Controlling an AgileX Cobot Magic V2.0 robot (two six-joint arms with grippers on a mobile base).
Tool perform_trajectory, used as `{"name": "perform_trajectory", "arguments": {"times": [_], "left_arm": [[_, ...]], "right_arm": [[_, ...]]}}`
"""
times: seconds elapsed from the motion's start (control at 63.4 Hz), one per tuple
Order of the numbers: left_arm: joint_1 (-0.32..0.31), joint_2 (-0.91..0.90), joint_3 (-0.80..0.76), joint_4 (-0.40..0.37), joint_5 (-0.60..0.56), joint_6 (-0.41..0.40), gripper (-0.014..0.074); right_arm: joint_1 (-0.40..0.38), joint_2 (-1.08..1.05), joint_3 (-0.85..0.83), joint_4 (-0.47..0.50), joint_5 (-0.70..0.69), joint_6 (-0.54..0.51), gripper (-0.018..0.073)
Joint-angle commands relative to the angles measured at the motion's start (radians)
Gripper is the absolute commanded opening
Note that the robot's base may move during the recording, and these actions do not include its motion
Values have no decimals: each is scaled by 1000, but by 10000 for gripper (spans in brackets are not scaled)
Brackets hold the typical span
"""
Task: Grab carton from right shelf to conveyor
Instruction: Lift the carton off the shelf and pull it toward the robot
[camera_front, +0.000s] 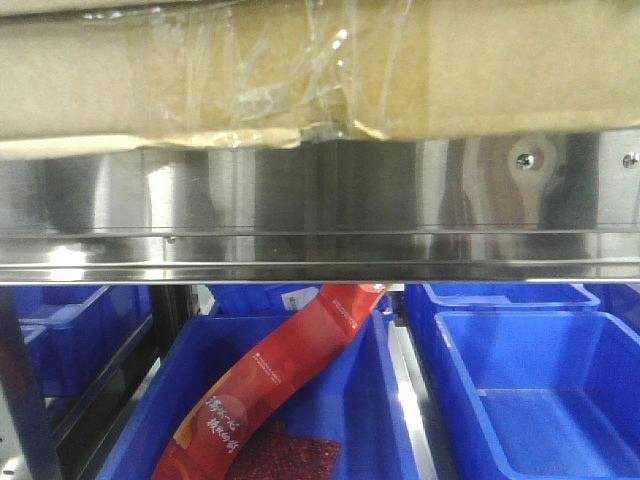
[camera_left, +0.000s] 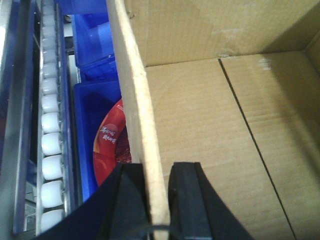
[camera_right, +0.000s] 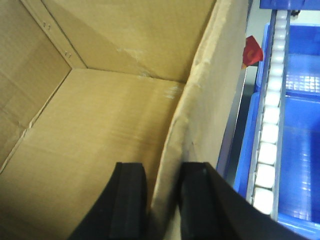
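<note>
The left jaws are clamped on one side wall of the carton (camera_left: 210, 125), with black fingers (camera_left: 186, 200) pinching both faces of its rim. The right jaws grip the opposite wall the same way, fingers (camera_right: 129, 200) tight against the cardboard. The open carton is at the right shelf (camera_front: 300, 200), its taped lower band directly above the mirror-like front rail. Below are blue bins (camera_front: 540, 390), one holding a red packet (camera_front: 270, 390).

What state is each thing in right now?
carton: open top, empty inside.
right shelf: carton is held in front of it.
left gripper: shut on carton's left wall.
right gripper: shut on carton's right wall.
middle blue bin: holds red packet.
right blue bin: nothing visible inside.
</note>
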Motion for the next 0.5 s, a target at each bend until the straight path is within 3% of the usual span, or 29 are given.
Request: {"name": "perform_trajectory", "arguments": {"times": [0.0, 0.252, 0.489], "left_arm": [[-8, -12, -36, -36, -37, 4, -9], [-8, -14, -148, -36, -37, 4, -9], [-8, -14, -148, -32, -28, 4, -9]], "right_arm": [[0, -17, -34, 34, -76, -28, -68], [0, -17, -114, 34, -76, -28, -68], [0, -17, -114, 34, -76, -28, -68]]}}
